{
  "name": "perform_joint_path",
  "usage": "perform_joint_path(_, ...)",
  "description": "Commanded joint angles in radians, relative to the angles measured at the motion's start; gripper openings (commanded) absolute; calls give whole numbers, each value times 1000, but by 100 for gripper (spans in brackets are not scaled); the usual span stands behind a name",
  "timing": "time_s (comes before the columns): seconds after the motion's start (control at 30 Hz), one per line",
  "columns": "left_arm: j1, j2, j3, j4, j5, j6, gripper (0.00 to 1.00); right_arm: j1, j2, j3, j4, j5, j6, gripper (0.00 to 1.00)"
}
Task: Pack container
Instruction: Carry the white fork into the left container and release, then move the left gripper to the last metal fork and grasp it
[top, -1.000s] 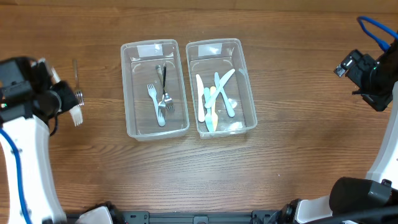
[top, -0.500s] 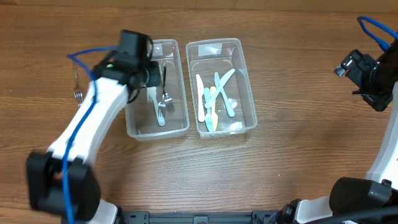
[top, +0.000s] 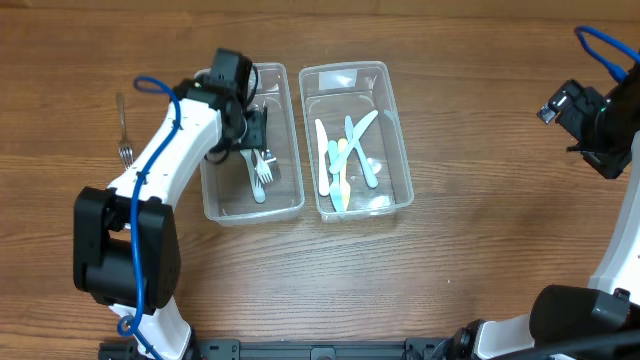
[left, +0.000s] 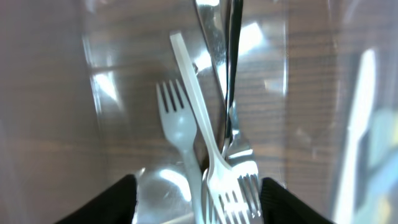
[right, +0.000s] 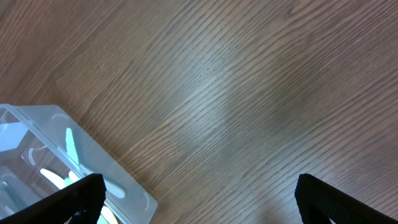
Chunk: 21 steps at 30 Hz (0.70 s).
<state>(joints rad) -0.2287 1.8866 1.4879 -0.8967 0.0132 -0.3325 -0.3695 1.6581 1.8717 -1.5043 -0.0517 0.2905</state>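
Two clear plastic containers stand side by side. The left container (top: 215, 195) holds white plastic forks (top: 259, 172) and a metal fork (top: 265, 135). My left gripper (top: 256, 128) hangs low inside it, open. In the left wrist view a white plastic fork (left: 198, 112) lies loose on the container floor between the left gripper's (left: 198, 184) spread fingers, across a second pale fork (left: 176, 121) and beside the metal fork (left: 231, 68). The right container (top: 398, 130) holds pale plastic knives. My right gripper (top: 578, 122) is open over bare wood at the far right.
One metal fork (top: 123, 130) lies on the wooden table left of the containers. In the right wrist view a corner of the right container (right: 68, 162) shows at lower left, and the right gripper (right: 199, 208) has only wood below it.
The left arm swung from the table's far left over to the left container with a white fork. Its jaws have opened and the fork lies in the container. The right arm stayed still.
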Motion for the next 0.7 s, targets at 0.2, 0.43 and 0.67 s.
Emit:
perform_joint_path(0.2,349,-154,393,-341,-103,74,94,3,-7,3,3,5,-2,100)
perform_joint_path(0.43,598,11,392,-354,-58,140,93,3,-7,3,3,5,-2,100)
perform_joint_path(0.67,594,286,392,-319,13,234,93,3,-7,3,3,5,-2,100)
